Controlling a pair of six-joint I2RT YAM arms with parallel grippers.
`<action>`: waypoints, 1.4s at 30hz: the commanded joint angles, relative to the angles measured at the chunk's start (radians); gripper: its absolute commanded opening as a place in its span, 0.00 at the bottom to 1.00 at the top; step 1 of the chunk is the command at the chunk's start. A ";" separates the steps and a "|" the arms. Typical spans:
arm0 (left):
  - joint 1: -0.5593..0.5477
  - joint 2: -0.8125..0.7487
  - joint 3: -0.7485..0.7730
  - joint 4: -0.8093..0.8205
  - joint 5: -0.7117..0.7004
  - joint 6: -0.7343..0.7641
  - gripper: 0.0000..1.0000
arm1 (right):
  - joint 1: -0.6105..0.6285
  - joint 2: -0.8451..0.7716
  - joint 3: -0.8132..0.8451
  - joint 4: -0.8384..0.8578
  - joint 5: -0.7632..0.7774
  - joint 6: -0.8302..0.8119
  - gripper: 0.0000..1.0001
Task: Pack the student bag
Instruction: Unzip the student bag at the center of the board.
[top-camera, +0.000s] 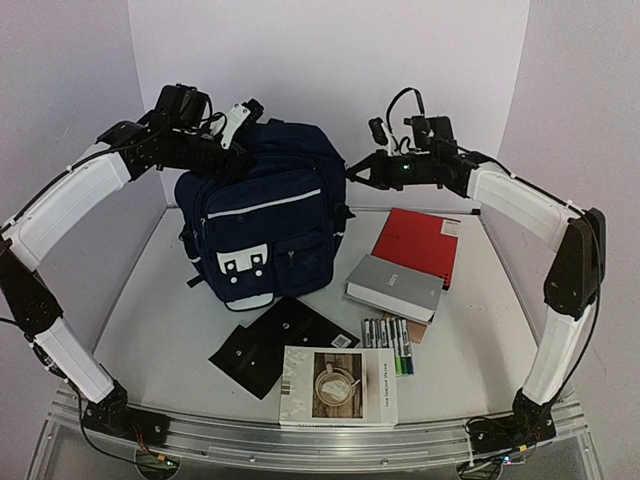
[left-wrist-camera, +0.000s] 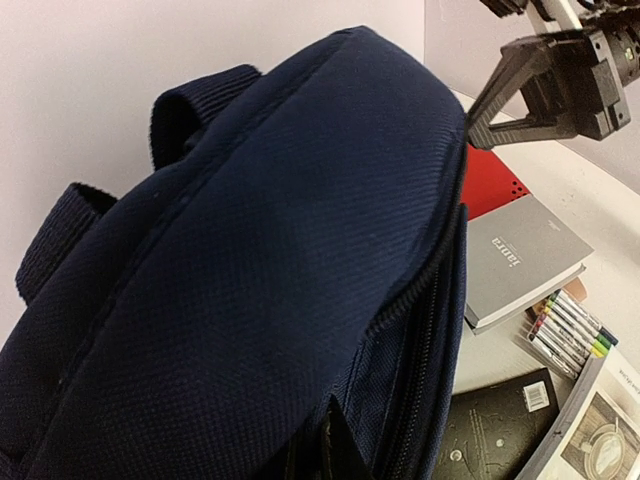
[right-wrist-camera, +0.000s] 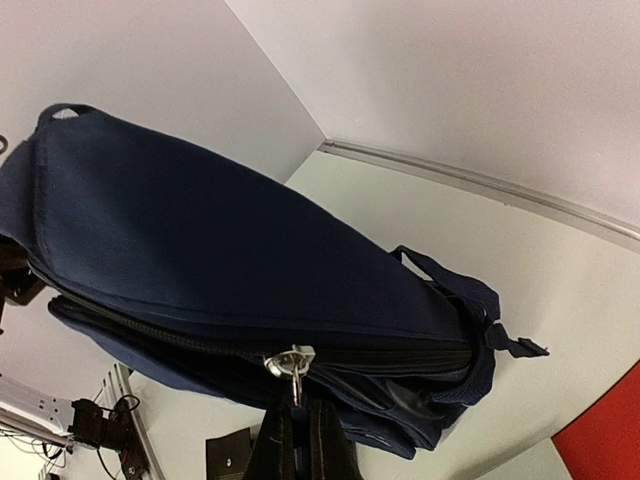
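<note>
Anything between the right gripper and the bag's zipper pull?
Nothing visible. The right gripper is pinching the metal zipper pull on the student bag, with no gap or object between them.

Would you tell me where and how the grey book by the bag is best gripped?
Probably pinch the grey book across its thickness at its near-left corner, coming in low from the bag side. It lies flat, partly on the red notebook; that corner stands free, while the pens crowd the near-right edge.
</note>
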 joint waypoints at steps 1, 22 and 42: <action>0.112 -0.091 0.014 -0.013 -0.050 -0.059 0.00 | -0.061 0.022 -0.074 -0.017 0.021 0.021 0.00; 0.167 0.039 0.128 -0.002 -0.059 -0.229 0.00 | -0.103 0.032 -0.197 0.009 0.283 0.024 0.47; 0.195 0.396 0.525 0.059 0.075 -0.531 0.07 | -0.458 -0.173 -0.660 0.126 0.335 0.085 0.86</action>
